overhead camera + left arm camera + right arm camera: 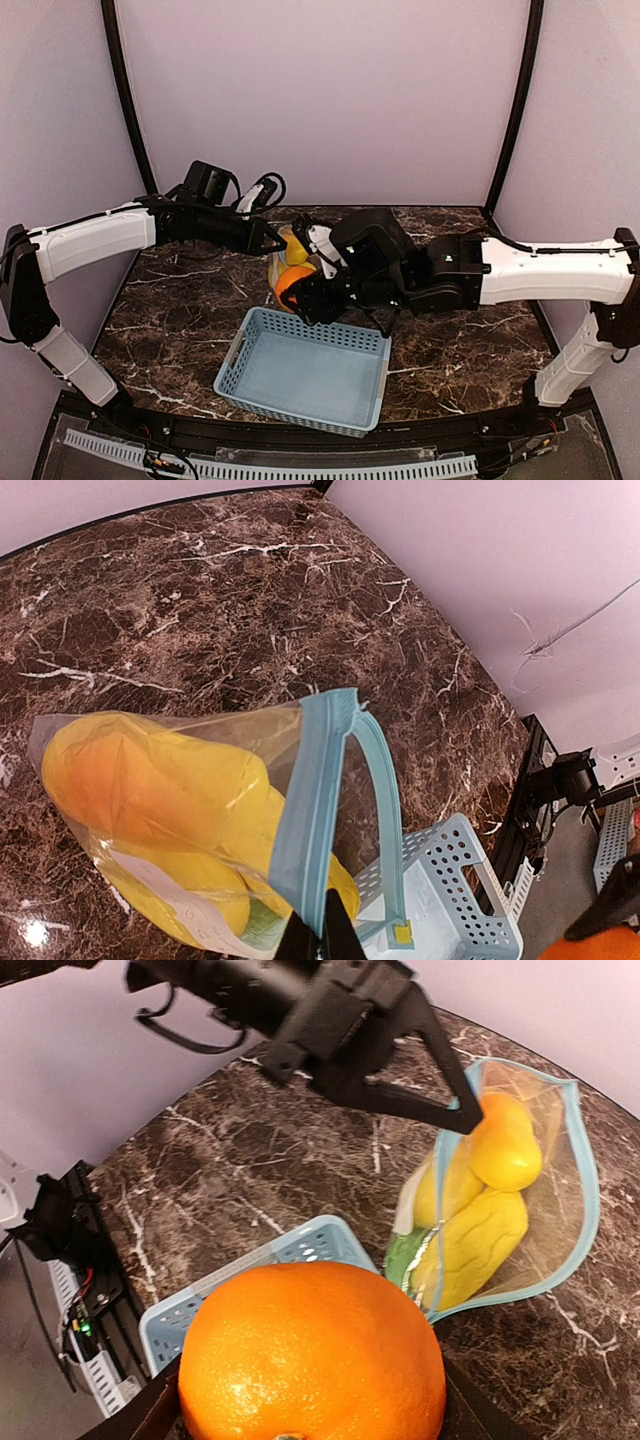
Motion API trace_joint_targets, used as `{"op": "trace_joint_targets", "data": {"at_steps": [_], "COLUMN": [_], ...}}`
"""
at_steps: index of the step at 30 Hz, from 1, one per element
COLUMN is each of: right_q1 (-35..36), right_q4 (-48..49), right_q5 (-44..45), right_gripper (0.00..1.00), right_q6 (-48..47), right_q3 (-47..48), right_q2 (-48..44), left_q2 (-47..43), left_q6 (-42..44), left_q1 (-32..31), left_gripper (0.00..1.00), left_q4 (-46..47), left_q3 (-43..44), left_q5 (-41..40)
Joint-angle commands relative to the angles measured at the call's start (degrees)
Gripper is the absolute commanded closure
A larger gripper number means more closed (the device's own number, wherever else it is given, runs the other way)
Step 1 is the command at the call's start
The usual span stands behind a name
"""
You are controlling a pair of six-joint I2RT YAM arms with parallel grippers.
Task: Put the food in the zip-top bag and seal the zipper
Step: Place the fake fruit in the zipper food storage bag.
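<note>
Orange (312, 1355) sits gripped in my right pincer (303, 292), jaws wide around it, near the open zip-top bag (180, 800). Left pincer (320, 935) pinches its zipper (310, 810); yellow fruits (480, 1230) inside, green pod (405, 1255) too, I think.

Soft, even light, sharp frames (small glare on the table (30, 932)).

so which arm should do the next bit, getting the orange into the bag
Right. The right gripper holds the orange near the open mouth of the zip-top bag, so it likely only needs to reach in and release. The left gripper is shut on the zipper, holding the mouth open.
</note>
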Motion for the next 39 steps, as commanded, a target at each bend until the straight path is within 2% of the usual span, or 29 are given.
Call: {"op": "trace_joint_targets", "data": {"at_steps": [1,9,19,29,39], "right_q1": [-4.2,-11.9,-15.3,-15.9,-17.9], "right_q4": [4.0,10.9,12.3,12.5,13.5], "right_q5": [2.9,0.3,-0.5,-0.3,-1.8], "right_gripper": [0.4,0.4,0.4,0.22,0.2], "right_q6": [-1.2,-1.7,-1.4,-0.5,2.4], "right_q3": [-1.9,0.4,6.9,7.8,7.1], "right_q2": [1.3,6.8,16.6,20.0,20.2], "left_q2": [-1.0,-0.3,0.6,1.4,1.7], "left_q6": [0.1,0.5,0.3,-0.4,-0.9], "left_q1": [0.5,0.4,0.5,0.4,0.7], "left_gripper": [0.99,0.99,0.99,0.99,0.99], "left_q4": [0.6,0.1,0.0,-0.2,-0.3], "left_q3": [-0.6,0.1,0.4,0.5,0.5], "left_q5": [1.2,3.0,4.4,4.5,5.0]}}
